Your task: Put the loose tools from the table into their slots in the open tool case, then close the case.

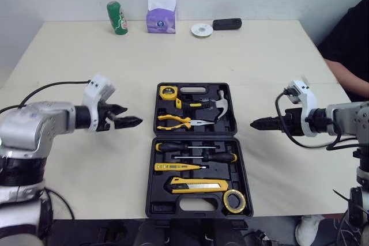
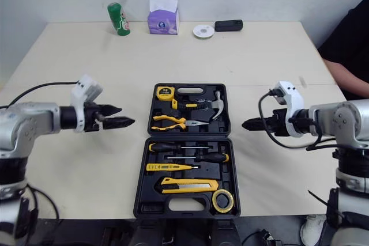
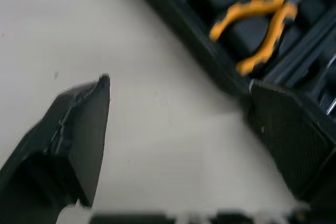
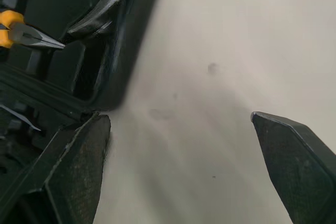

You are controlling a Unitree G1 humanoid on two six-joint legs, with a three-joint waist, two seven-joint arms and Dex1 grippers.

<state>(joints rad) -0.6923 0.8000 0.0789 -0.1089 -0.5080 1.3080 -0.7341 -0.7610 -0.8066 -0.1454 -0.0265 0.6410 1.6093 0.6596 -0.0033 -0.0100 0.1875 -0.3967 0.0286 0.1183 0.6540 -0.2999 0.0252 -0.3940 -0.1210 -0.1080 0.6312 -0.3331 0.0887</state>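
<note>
The case (image 1: 195,136) lies open mid-table (image 1: 75,56), every tool I see seated in it: one tape measure (image 1: 168,91), one hammer (image 1: 219,105), one pliers (image 1: 176,121), two screwdrivers (image 1: 193,147), one knife (image 1: 196,185), one tape roll (image 1: 234,200). My left gripper (image 1: 132,115) and right gripper (image 1: 256,124) flank it, both spread and empty. My worry is that a one-sided lift skids the case, or a proud tool blocks closing.

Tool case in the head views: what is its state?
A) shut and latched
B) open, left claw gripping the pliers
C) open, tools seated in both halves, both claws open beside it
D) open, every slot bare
C: the tool case lies open with the pliers in its far half and the utility knife in its near half, while the left claw and right claw hover open either side.
</note>
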